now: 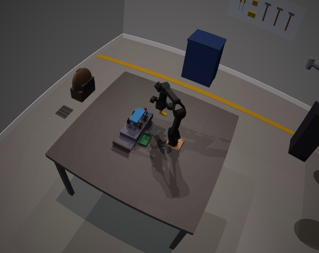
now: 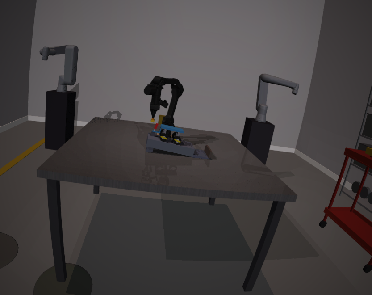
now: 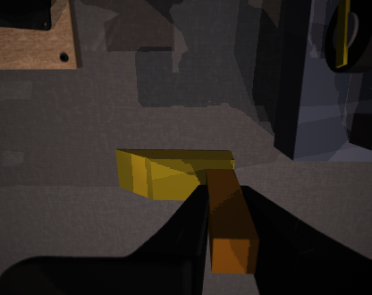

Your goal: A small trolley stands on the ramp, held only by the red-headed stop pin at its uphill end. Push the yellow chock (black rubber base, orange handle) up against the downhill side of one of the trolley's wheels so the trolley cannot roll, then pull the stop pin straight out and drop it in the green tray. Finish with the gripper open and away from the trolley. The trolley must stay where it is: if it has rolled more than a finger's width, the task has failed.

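Nearly closed, the end effector grips the orange handle — airborne (beyond the ramp's edge).

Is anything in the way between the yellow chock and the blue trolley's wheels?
Nothing visible blocks the air between them. The gripper holds the chock up beside the ramp. The ramp's raised edge is near, so it should probably stay high while crossing.
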Tool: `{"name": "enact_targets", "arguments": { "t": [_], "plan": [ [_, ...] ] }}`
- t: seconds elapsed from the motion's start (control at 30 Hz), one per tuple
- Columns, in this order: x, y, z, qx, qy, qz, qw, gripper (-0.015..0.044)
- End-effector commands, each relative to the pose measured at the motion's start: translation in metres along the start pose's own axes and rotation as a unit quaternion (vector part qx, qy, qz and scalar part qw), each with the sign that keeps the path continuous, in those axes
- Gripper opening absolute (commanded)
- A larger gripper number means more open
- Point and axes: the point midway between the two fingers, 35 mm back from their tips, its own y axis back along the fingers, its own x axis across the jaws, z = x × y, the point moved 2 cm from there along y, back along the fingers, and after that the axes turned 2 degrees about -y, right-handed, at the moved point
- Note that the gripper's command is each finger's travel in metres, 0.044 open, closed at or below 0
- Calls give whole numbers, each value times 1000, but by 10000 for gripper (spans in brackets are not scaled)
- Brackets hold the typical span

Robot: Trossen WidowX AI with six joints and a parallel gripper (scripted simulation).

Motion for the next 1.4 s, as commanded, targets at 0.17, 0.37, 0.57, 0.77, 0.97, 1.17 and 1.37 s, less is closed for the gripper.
{"name": "enact_targets", "arguments": {
  "t": [0.17, 0.37, 0.57, 0.77, 0.97, 1.17, 1.37],
  "plan": [
    [-7, -2, 34, -3, 0, -1, 1000, 0],
    [-12, -3, 57, -4, 0, -1, 1000, 0],
    [-16, -4, 76, -5, 0, -1, 1000, 0],
    [-20, -5, 96, -6, 0, -2, 1000, 0],
    [-24, -6, 116, -7, 0, -2, 1000, 0],
    [-27, -7, 136, -8, 0, -2, 1000, 0],
    [-30, -9, 156, -9, 0, -2, 1000, 0]
  ]
}}
